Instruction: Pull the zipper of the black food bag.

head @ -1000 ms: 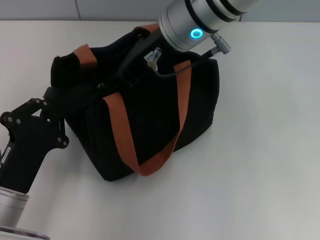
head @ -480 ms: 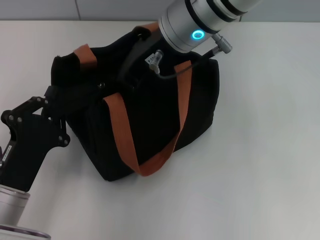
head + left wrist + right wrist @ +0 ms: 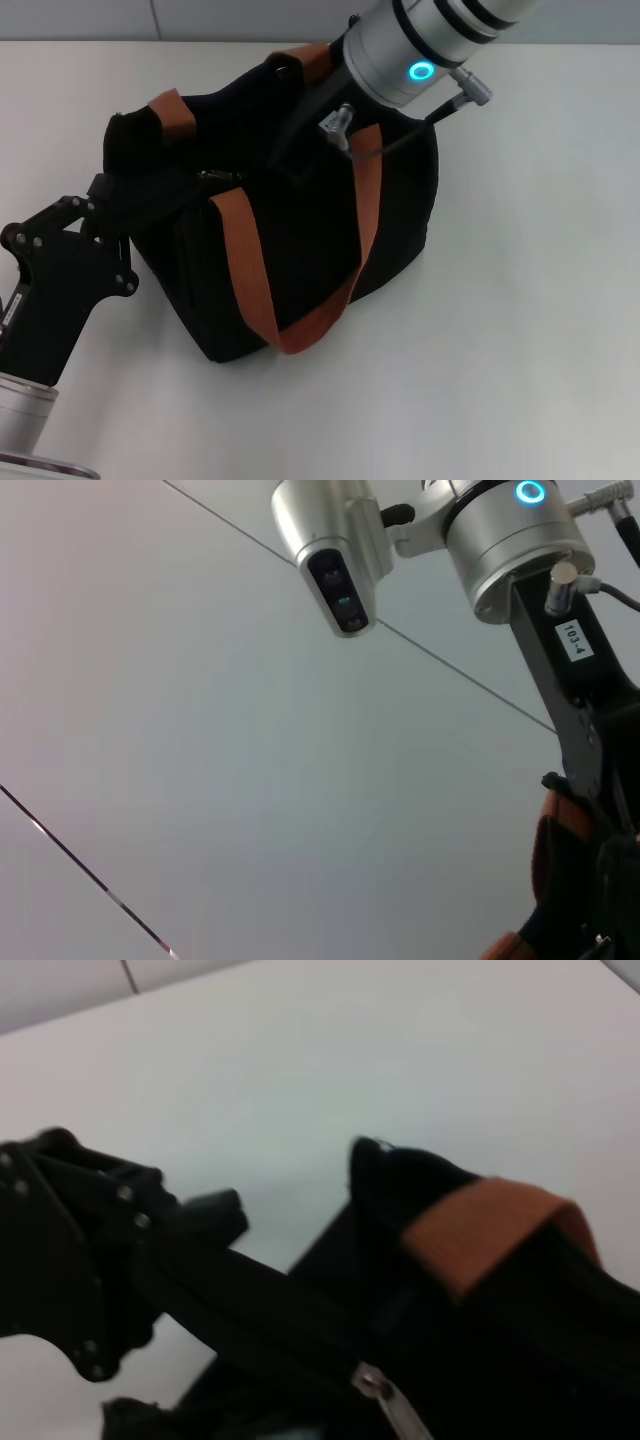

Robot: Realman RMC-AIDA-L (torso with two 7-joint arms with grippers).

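Note:
The black food bag point(image 3: 300, 250) stands mid-table with two orange-brown strap handles point(image 3: 245, 270). My left gripper point(image 3: 105, 195) is at the bag's left end, shut on the black fabric there; the right wrist view also shows the left gripper point(image 3: 190, 1225) clamping that edge. My right gripper point(image 3: 287, 165) reaches down from the far side onto the bag's upper face, black against black. The zipper point(image 3: 385, 1402), a small silver pull tab, lies on the black zipper line. A small glint point(image 3: 207, 175) shows on the bag's top left of the right gripper.
The white table point(image 3: 520, 330) stretches around the bag. In the left wrist view the right arm point(image 3: 510, 530) and its wrist camera point(image 3: 340, 580) hang above an orange strap point(image 3: 555, 855).
My right gripper has shifted to the right along the bag's top. The near strap and top fabric moved slightly with it. The left gripper has stayed in place.

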